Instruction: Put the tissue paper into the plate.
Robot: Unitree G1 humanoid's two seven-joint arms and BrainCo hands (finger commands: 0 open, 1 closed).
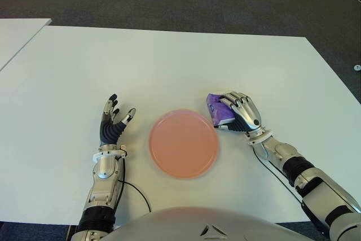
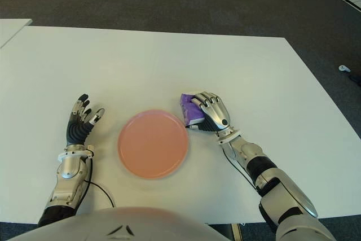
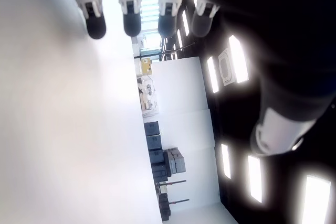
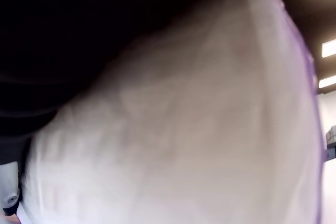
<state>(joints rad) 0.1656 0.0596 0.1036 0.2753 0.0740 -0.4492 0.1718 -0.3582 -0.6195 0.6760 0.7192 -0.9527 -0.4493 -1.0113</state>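
— Where is the tissue paper?
— The purple tissue pack [image 1: 219, 109] sits on the white tabletop [image 1: 169, 66], just right of the pink plate [image 1: 183, 143], with the right robot hand [image 1: 241, 111] curled around it.
— And the left robot hand [image 1: 114, 121]?
— Left of the plate, fingers spread, empty.

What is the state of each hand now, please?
Left hand: open, holding nothing, left of the plate.
Right hand: closed on the tissue pack, right of the plate.
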